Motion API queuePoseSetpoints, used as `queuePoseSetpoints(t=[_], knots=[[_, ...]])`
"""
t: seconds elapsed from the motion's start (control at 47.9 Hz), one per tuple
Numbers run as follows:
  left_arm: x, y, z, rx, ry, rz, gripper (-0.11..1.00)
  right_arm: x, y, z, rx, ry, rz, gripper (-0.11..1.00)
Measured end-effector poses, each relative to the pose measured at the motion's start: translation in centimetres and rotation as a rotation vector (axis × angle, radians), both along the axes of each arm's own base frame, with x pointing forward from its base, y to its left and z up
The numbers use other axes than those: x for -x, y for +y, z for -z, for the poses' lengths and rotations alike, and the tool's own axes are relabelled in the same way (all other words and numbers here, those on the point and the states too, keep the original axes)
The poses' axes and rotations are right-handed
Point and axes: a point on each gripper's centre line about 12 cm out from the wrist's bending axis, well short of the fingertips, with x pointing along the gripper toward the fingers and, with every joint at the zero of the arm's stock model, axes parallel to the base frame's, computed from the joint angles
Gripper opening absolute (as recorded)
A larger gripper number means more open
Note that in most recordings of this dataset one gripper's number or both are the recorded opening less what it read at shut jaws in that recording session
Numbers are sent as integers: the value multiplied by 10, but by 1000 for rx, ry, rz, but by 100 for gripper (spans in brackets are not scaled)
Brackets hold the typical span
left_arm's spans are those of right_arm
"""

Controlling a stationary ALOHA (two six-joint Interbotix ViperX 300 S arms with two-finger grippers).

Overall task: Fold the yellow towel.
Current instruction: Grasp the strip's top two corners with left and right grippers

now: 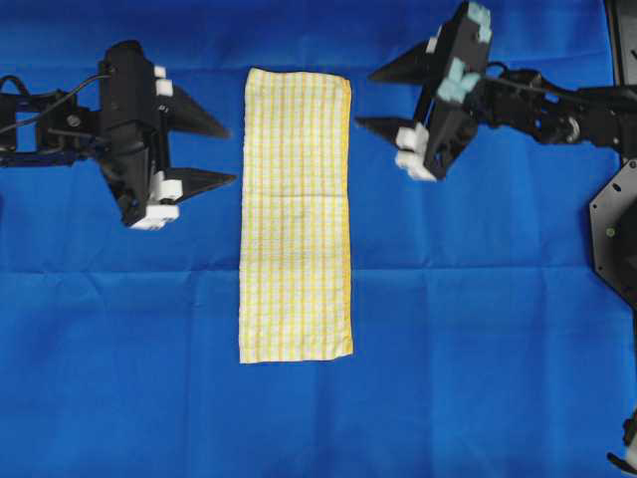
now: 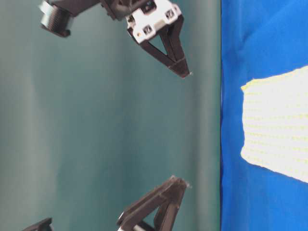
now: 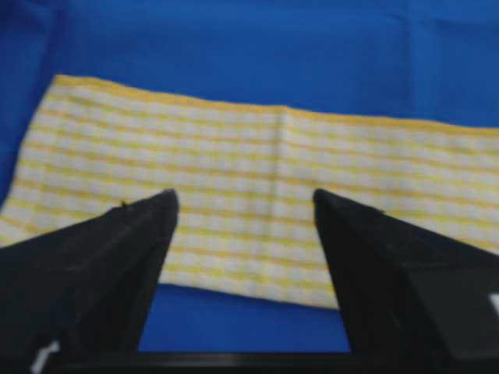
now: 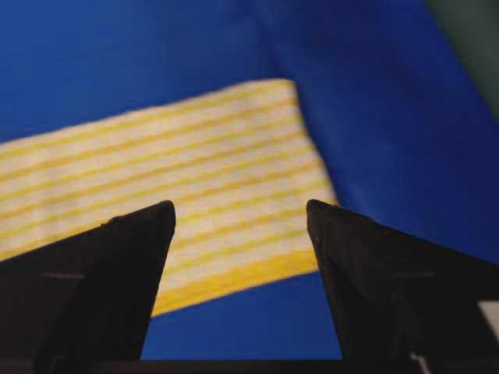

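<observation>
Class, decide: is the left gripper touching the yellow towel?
Apart. In the overhead view, blue sheet shows between the open left gripper and the yellow towel.

The yellow towel (image 1: 296,215) lies flat on the blue sheet (image 1: 478,329), near the middle of the overhead view, as one long narrow strip running from the far side toward the near side. It is white cloth crossed by fine yellow lines in a check pattern, with a yellow band along its edges. Its long sides are almost straight and parallel, and its corners are squared, the near left one sitting slightly lower than the near right. A faint crease crosses the strip about midway along its length. Nothing rests on it.
</observation>
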Motion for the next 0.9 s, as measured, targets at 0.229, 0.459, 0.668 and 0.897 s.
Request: queuePoseSetpoints(t=[0.229,0.459,0.668,0.897], knots=[[-4,52,31,-29,17,-133,77,-9,-33,23,-23,57,82,76],[-8,93,68,-28,33,-241,77,-19,-60,56,-66,121,153,77],[-13,119,91,-15,48,-305,77,-26,-71,87,-106,173,192,76],[-25,128,117,3,69,-319,77,-31,-76,101,-134,185,226,76]])
